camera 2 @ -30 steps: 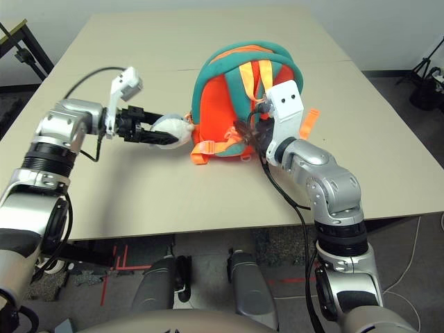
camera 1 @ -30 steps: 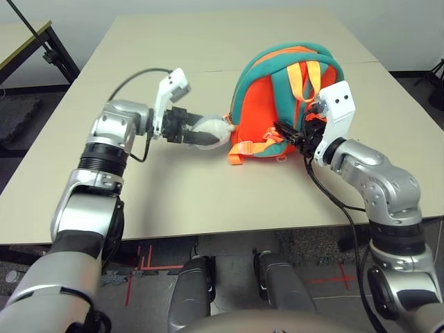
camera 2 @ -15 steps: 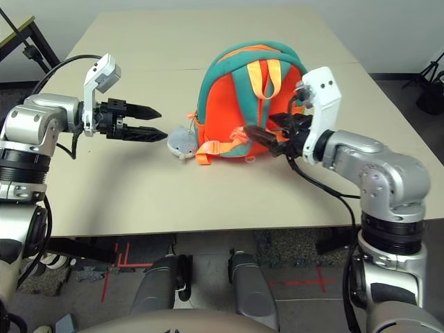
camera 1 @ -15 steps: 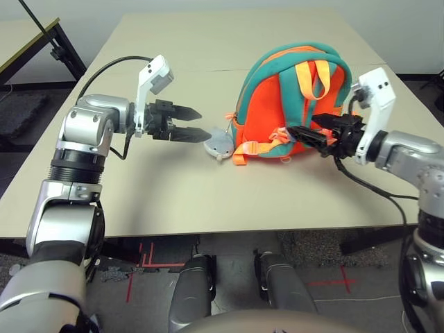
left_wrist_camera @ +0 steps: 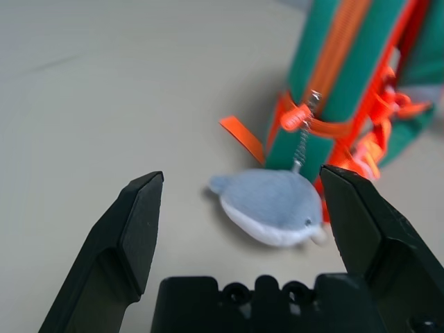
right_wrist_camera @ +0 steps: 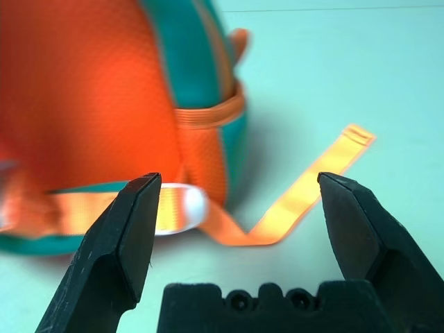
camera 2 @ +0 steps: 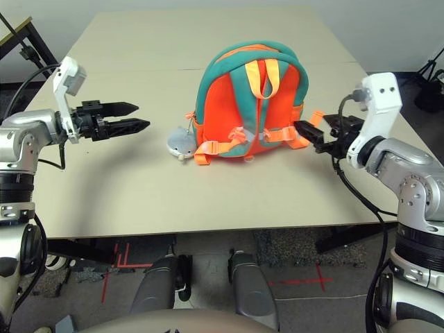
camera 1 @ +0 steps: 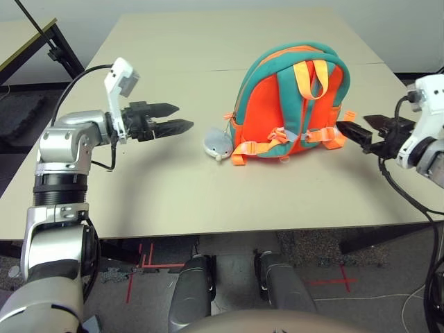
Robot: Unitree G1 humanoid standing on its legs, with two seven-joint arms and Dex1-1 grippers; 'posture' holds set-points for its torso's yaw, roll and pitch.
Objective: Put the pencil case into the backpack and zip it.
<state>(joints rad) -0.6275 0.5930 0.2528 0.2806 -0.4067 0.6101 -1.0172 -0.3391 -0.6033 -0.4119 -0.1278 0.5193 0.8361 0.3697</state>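
Observation:
The orange backpack [camera 1: 288, 104] with teal trim stands upright mid-table, straps facing me, and its zipper [left_wrist_camera: 350, 62] looks closed along the side. A grey-white plush toy [camera 1: 217, 144] hangs from it by a chain and rests on the table at its left. The pencil case is out of view. My left gripper [camera 1: 182, 118] is open and empty, well to the left of the plush toy. My right gripper [camera 1: 352, 130] is open and empty, just right of the backpack near a loose orange strap [right_wrist_camera: 305, 194].
The beige table [camera 1: 173, 187] has bare surface in front of and behind the backpack. A black stand [camera 1: 48, 41] is off the table's far left corner. Dark floor lies around the table.
Both arms have drawn back outward from the backpack, the left to the left and the right to the right. The plush toy, earlier between the left fingers, now lies free on the table.

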